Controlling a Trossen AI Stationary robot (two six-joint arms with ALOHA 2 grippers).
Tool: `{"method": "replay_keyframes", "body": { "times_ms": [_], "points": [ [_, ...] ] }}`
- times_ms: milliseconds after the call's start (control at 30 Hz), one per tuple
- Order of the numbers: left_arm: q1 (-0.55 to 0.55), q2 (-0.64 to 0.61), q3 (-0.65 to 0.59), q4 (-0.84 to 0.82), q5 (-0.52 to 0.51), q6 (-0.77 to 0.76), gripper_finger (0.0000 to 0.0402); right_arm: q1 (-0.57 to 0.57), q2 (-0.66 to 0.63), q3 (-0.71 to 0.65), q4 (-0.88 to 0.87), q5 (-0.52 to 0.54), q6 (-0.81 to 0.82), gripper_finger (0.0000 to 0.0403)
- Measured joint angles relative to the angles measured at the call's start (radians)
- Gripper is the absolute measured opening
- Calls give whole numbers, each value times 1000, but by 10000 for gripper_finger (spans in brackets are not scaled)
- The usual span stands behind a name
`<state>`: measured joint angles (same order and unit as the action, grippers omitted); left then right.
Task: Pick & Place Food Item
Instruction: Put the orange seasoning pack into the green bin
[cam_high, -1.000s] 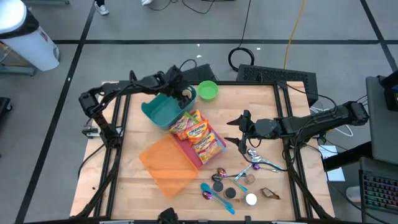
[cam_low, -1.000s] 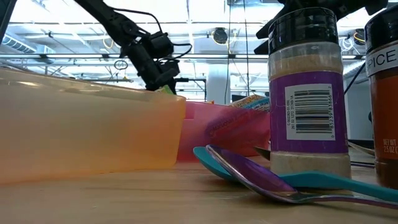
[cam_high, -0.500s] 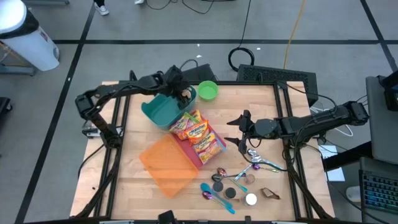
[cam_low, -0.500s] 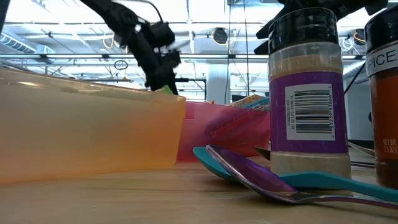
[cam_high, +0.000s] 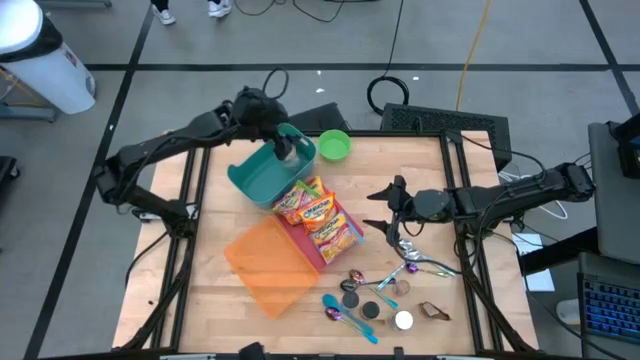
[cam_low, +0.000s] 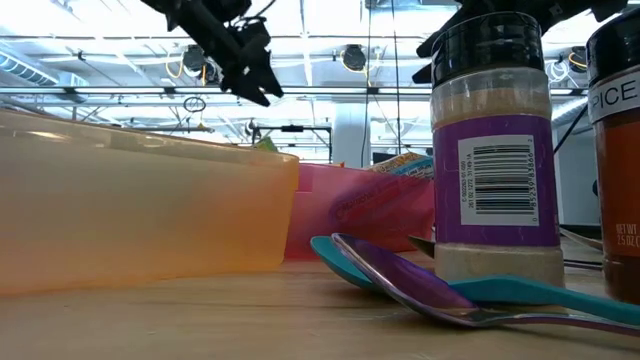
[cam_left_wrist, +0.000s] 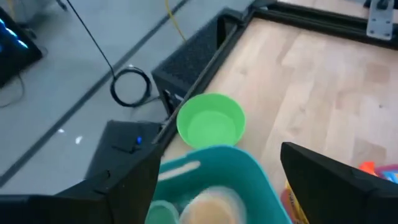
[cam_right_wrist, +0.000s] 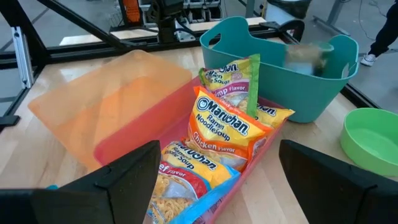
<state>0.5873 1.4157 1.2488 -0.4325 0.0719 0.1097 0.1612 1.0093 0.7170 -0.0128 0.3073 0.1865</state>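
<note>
A teal bin (cam_high: 262, 175) stands at the table's far left. Inside it lies a pale tan food item (cam_left_wrist: 208, 208). My left gripper (cam_high: 282, 137) hangs open above the bin's far end, holding nothing; the low view shows it high in the air (cam_low: 262, 85). Ramen packets (cam_high: 315, 213) lie in a pink tray (cam_high: 312, 250) at mid-table, some leaning on the bin (cam_right_wrist: 280, 68). My right gripper (cam_high: 380, 212) waits open to the right of the packets (cam_right_wrist: 224, 124), above the table.
A green bowl (cam_high: 334, 145) sits at the far edge beside the bin. An orange container (cam_high: 265, 265) lies near the pink tray, on its near left side. Spoons (cam_high: 345, 310) and spice jars (cam_low: 490, 150) crowd the near right. Bare wood (cam_high: 440, 170) lies at the far right.
My left gripper has risen out of the teal bin and still hangs above it, with nothing between its fingers. The bin and the packets stay where they were.
</note>
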Motion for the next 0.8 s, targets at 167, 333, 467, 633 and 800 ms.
{"method": "replay_keyframes", "body": {
  "times_ms": [167,333,467,633,800],
  "points": [
    [0,62,-1,2,21,4,345,1,-1,0,0,0,7,322],
    [0,70,-1,7,21,10,340,5,-1,0,-1,0,5,322],
    [0,43,-2,-27,25,12,345,5,-1,0,-3,0,4,322],
    [-1,7,-2,-136,102,4,348,5,-1,0,-7,0,8,322],
    [-2,3,-9,-424,39,-56,341,5,-1,0,-8,0,10,322]
  ]
}}
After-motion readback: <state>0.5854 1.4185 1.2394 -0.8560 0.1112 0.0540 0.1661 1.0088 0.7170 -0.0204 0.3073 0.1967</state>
